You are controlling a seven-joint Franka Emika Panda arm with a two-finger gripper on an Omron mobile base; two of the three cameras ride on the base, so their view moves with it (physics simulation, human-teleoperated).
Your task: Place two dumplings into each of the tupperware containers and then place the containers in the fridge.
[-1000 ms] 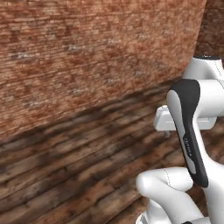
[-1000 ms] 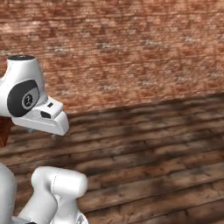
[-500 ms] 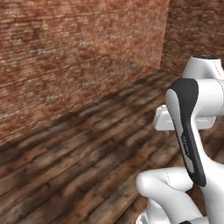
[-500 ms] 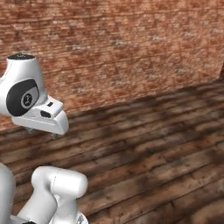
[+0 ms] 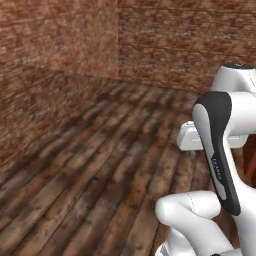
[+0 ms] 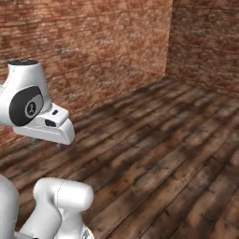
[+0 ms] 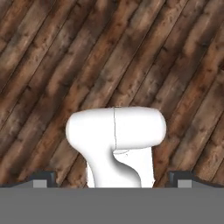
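My gripper hangs over a dark wooden plank floor and points down at it. Its two dark fingertips stand far apart at the bottom of the hand view, open, with nothing between them. The arm is folded close above the base, with the white hand held level in front of it. The dumplings, the tupperware containers and the fridge are out of view.
Red-brown brick walls meet in a corner ahead on the left base view and at the far right of the right base view. Wooden floor stretches from the base to those walls.
The whole picture has swung in both base views, so the camera has moved with the base: the wall corner has come into sight. The arm keeps its folded pose and the jaws stay wide.
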